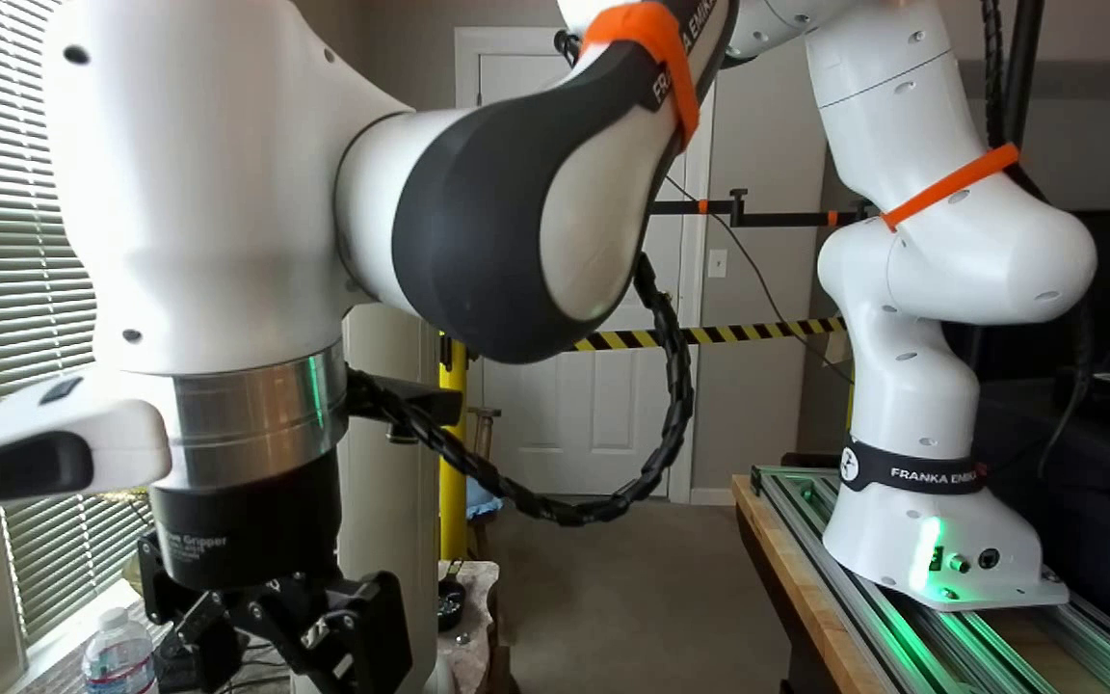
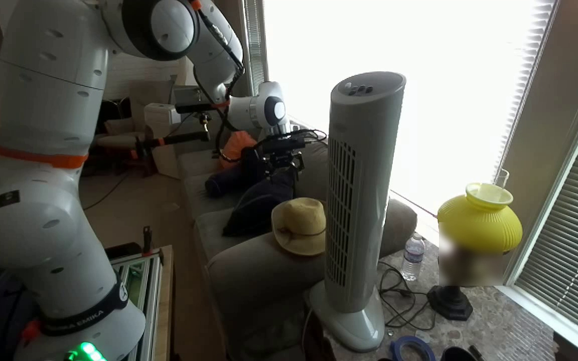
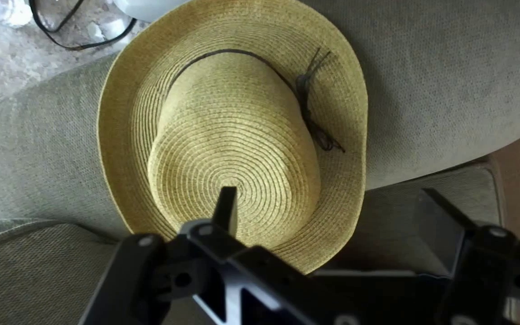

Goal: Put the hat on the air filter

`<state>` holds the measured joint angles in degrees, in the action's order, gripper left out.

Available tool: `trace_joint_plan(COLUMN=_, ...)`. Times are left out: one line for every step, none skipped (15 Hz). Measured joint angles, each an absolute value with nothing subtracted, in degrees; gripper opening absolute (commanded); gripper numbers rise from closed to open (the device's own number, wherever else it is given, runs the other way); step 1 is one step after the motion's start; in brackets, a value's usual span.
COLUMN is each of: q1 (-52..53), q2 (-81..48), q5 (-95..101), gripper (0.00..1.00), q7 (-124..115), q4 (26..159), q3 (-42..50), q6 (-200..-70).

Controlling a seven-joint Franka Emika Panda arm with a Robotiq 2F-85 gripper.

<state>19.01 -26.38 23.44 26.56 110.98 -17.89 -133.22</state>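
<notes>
The pincer (image 3: 332,205), spread wide and higher than the hat (image 3: 237,149), should line up over its brim (image 3: 343,189), then pinch softly.

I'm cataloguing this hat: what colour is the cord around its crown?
The hat has a dark brown cord, seen best in the wrist view.

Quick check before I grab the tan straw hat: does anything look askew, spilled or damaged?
No spill or damage shows. Two oddities: the black cord lies in loose, untidy loops beside the tall white plastic tower; in an exterior view a blurred patch hides what is just under the yellow glass lampshade, probably an image flaw.
</notes>
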Motion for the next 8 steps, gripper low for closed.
trace_joint_plan(q1=19.18, q2=-26.94, q5=23.44, gripper=1.00, q7=26.30, q4=110.87, q3=-17.89, q6=-133.22)
trace_joint_plan(q1=19.24, q2=-27.25, q5=23.44, gripper=1.00, q7=26.21, q4=110.74, q3=-17.89, q6=-133.22)
trace_joint_plan(q1=19.24, q2=-27.36, q5=23.44, gripper=1.00, q7=26.20, q4=110.60, q3=-17.86, q6=-133.22)
trace_joint_plan(q1=19.24, q2=-27.37, q5=23.44, gripper=1.00, q7=26.20, q4=110.45, q3=-17.83, q6=-133.22)
trace_joint_plan(q1=19.24, q2=-27.36, q5=23.44, gripper=1.00, q7=26.20, q4=110.37, q3=-17.82, q6=-133.22)
trace_joint_plan(q1=19.22, q2=-27.36, q5=23.44, gripper=1.00, q7=26.21, q4=110.37, q3=-17.80, q6=-133.24)
trace_joint_plan(q1=19.21, q2=-27.40, q5=23.52, gripper=1.00, q7=26.21, q4=110.41, q3=-17.72, q6=-133.50)
trace_joint_plan(q1=19.29, q2=-27.56, q5=23.86, gripper=1.00, q7=26.20, q4=110.55, q3=-17.51, q6=-134.00)
